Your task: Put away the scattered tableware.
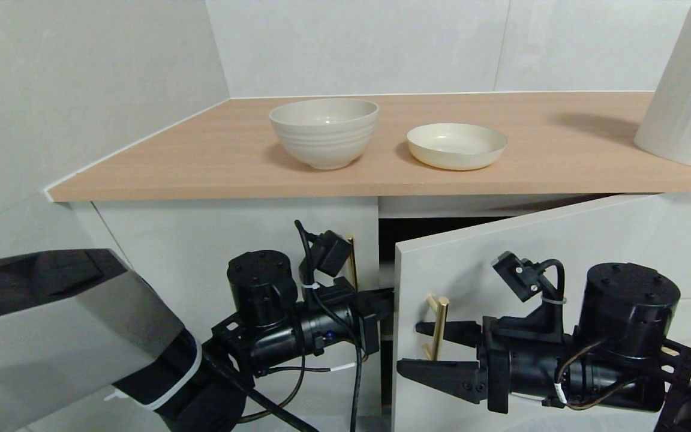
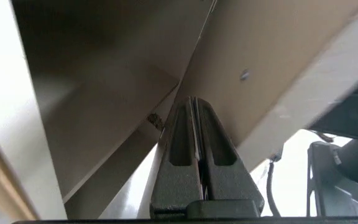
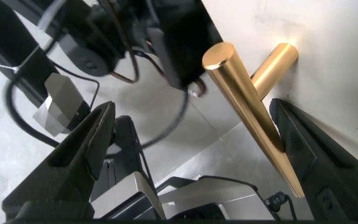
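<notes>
On the tabletop [image 1: 201, 165] a bowl [image 1: 324, 132] is set left of a shallow dish [image 1: 457, 146], with perhaps a lampshade [image 1: 688, 90] farther right.

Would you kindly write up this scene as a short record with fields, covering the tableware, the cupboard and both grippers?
Bowl: upright on the counter, to the left of the dish, apart from it.
Dish: shallow, upright on the counter.
Right cupboard door: ajar.
Left gripper: shut, tip in the gap at the ajar door's edge.
Right gripper: open, one finger on each side of the door's brass handle.
Task state: both pieces on the counter, neither gripped.
</notes>
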